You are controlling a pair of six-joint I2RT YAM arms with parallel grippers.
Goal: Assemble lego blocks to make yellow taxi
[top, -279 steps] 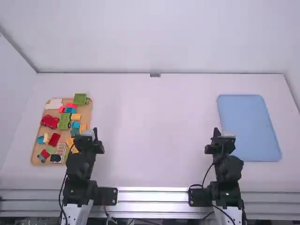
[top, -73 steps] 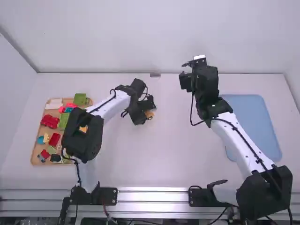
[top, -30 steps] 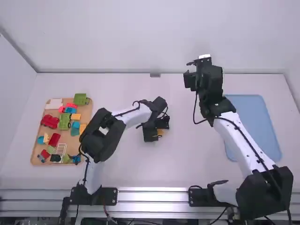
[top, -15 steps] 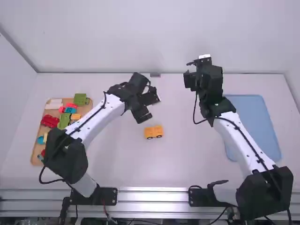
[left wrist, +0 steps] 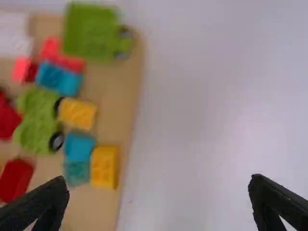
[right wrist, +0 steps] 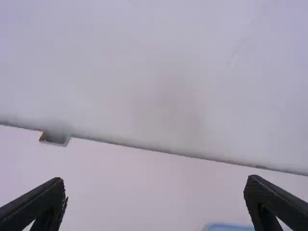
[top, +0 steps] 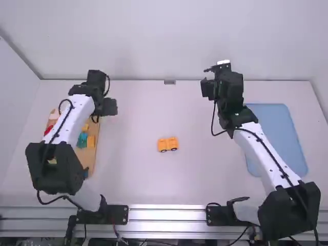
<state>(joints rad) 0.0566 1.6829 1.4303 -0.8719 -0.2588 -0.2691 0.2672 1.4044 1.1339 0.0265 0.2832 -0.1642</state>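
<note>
we find the yellow wheeled block [top: 167,144] on the white table [top: 138,179], to the right of the left gripper [top: 108,106] and closer to the arm bases, and from the right gripper [top: 205,78] it is to the left and also closer to the bases. its long axis runs mostly left to right, with the right end tipped slightly away from the bases. two dark wheels show along the side facing the bases; we can't tell which end is its front.

our left gripper is released, its two fingers spread wide with nothing between them. to its left, and reaching toward the bases, we have the tan tray [left wrist: 125,86]. on it, one yellow brick [left wrist: 104,167] lies lengthwise along the tray's right edge, beside a teal piece [left wrist: 77,173]. another yellow brick [left wrist: 77,114] sits against the green wheeled piece [left wrist: 37,115].

our right gripper is released too, fingers well apart and holding nothing. the blue mat [top: 271,138] lies to its right, closer to the bases.
</note>
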